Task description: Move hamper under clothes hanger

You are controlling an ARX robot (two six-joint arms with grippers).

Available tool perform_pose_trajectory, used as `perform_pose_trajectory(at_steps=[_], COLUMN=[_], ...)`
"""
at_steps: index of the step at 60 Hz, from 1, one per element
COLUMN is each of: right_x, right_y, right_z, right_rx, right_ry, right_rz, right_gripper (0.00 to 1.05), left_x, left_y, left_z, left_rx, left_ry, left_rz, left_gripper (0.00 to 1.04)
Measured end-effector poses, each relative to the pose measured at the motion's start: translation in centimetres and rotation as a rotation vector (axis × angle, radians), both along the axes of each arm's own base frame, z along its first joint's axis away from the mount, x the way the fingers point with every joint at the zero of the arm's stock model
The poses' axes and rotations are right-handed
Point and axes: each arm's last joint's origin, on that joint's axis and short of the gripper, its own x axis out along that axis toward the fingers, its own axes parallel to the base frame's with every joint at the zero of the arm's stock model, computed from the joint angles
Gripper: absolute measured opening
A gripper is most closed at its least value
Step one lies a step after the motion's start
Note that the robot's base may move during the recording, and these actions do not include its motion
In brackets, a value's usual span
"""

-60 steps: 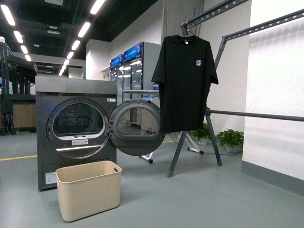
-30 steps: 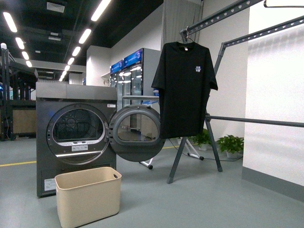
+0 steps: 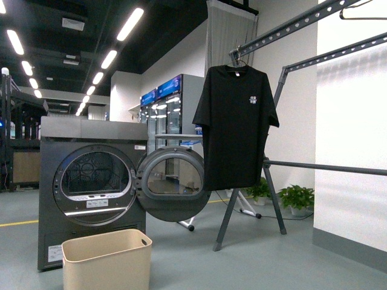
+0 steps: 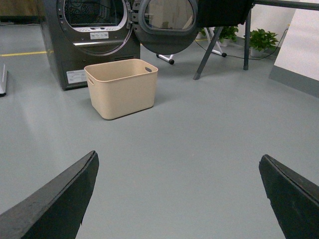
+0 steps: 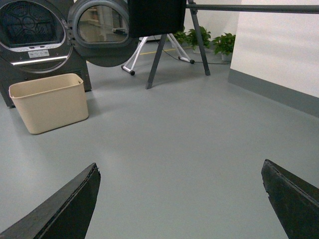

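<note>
The room is big, with a smooth grey floor (image 3: 272, 266), long lights overhead and a white wall (image 3: 351, 121) on one side. A grey dryer (image 3: 60, 145) stands with its round door (image 3: 172, 184) swung open. The hamper (image 3: 106, 263) sits on the floor just in front of the dryer, below the open door. The clothes hanger (image 3: 228, 220) stands off to the side, with a black T-shirt (image 3: 233, 139) hanging from its top bar. The floor under that shirt is bare.

So the job looks like it has not really begun. The hamper is not under the clothes hanger yet. The left claw (image 4: 178, 158) has its two fingers wide apart and holds nothing. The right claw (image 5: 180, 165) is the same, wide apart and holding nothing. Both hang over bare floor, well apart from the hamper. The robot must get to the hamper, take hold of it, and bring it over to the rack.

Compared with a second ago, the hamper shows lower in the front view, and its bottom is now cut off. The dryer looks a little bigger and more of the ceiling shows. The hamper looks to be in the same spot by the dryer, so I think the camera moved, not the hamper.
</note>
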Motion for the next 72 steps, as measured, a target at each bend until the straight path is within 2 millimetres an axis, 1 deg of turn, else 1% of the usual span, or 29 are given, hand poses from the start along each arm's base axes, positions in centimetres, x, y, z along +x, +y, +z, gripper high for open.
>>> perform_pose_trajectory(at_steps=[72], right_x=[0.0], right_y=[0.0], right_z=[-0.01], right_rx=[0.0], right_ry=[0.001], right_rz=[0.0], right_gripper=[0.97], left_x=[0.01], left_y=[0.0], left_z=[0.0], left_rx=[0.001], left_ry=[0.0], left_rz=[-0.001], left_gripper=[0.98])
